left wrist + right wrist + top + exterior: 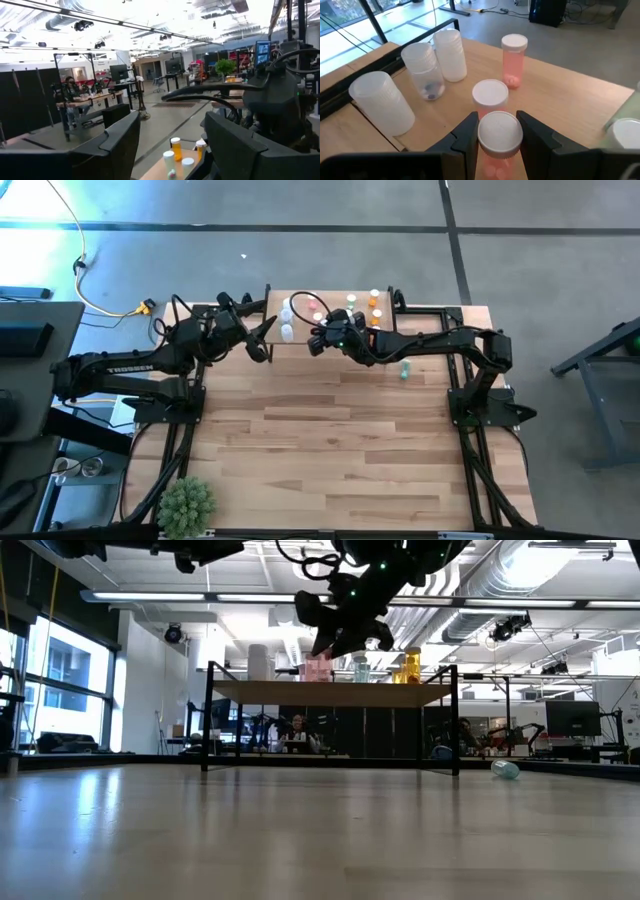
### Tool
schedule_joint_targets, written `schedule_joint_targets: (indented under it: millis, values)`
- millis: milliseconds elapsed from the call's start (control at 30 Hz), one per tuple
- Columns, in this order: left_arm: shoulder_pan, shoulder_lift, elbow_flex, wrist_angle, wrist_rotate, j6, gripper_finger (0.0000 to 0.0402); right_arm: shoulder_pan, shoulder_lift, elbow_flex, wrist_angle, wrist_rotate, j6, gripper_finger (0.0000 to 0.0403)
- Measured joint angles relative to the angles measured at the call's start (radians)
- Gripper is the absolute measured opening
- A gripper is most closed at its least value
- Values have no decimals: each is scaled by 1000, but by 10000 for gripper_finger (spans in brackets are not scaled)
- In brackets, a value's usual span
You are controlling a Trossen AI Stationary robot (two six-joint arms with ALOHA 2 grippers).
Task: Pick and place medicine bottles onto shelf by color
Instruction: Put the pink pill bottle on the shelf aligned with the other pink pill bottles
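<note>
The shelf [335, 298] stands at the table's far edge and carries upright bottles grouped as white [426, 70], pink [514, 60], green [360, 667] and orange [410, 665]. My right gripper [500, 135] is over the shelf's near left part, shut on a pink bottle with a white cap [500, 131]. It stands just near of another pink bottle [490, 97]. My left gripper [262, 338] is open and empty at the shelf's left end. A green bottle [405, 369] lies on its side on the table. My right gripper pinches the pink bottle just below its white cap [481, 136] between its two fingers, one on each side. The fingers slant down from the table's right. The bottle stands upright. Its lower part is out of the frame, so whether it rests on the shelf does not show.
A green spiky plant [187, 503] stands at the table's near left corner. The black frame rails [430, 308] run along the table's sides and behind the shelf. The white bottles [382, 102] stand close to the held bottle's left.
</note>
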Motion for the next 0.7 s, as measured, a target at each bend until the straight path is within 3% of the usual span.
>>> schedule_joint_targets:
  millis: [433, 700]
  values:
    - [0, 0, 0, -30, 0, 12, 211, 43, 4, 0, 76, 47, -94, 102]
    - [0, 0, 0, -30, 0, 52, 211, 11, 5, 0, 68, 35, -134, 102]
